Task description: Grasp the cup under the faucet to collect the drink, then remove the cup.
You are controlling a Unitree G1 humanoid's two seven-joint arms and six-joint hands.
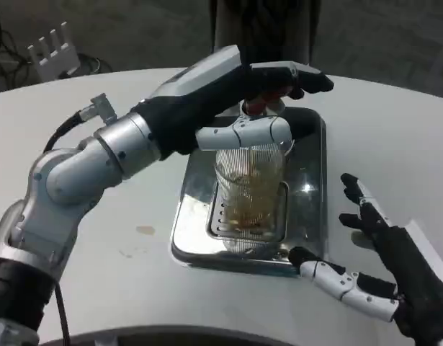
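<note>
Ribbed clear glass formed the cup (250, 189), which held amber drink and stood on the slotted grate of a shiny steel drip tray (194, 216) on the white table (120, 274). The left hand (235, 101) was above its rim (hiding the faucet above). The right hand (383, 259) lay spread just beside the tray, holding nothing.

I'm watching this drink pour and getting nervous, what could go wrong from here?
The left hand is above the ribbed glass cup, not holding it, so it might tip or slip when lifted off the metal drip tray. Liquid already inside could slosh out. The right hand waits open beside the tray and could bump it.
</note>
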